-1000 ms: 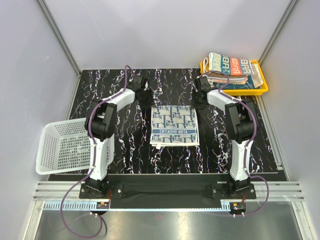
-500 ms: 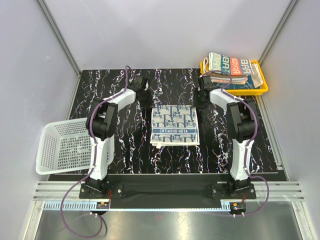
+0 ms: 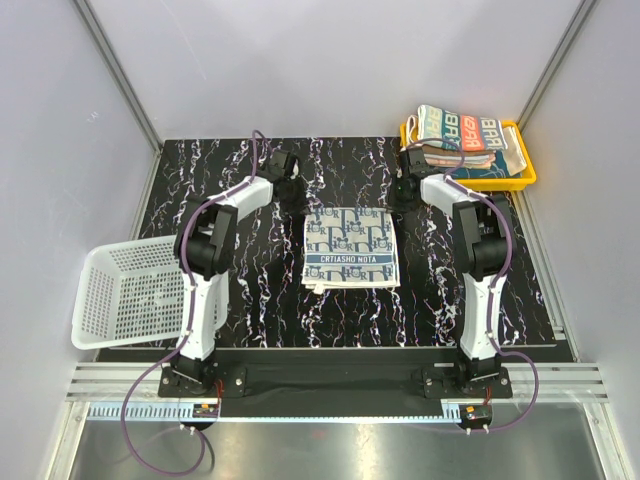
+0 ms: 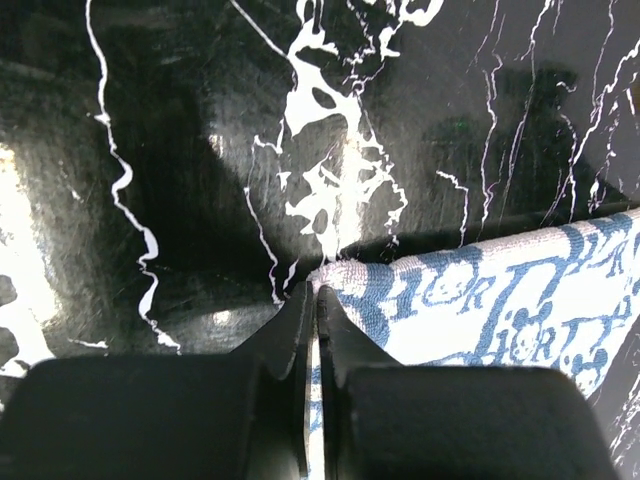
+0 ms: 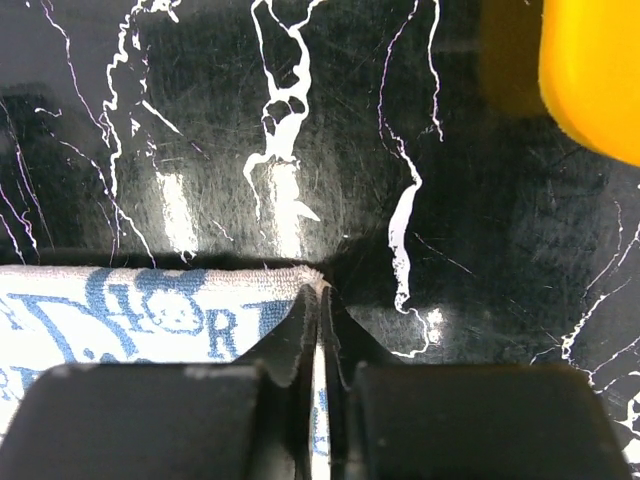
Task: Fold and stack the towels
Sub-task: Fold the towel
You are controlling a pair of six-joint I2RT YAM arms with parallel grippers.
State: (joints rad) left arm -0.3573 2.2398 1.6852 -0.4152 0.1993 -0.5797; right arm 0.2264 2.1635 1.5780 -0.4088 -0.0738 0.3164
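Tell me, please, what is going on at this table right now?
Two arms are handling a patterned towel lying flat on the table. The left end effector is shut on its far left corner and the right end effector on its far right corner, seemingly ready to fold it. Folded towels sit stacked in the yellow tray at far right; a mesh basket lies at the left edge.

Left gripper [image 4: 312,290] and right gripper [image 5: 320,293] closed onto towel [image 3: 350,245] corners.
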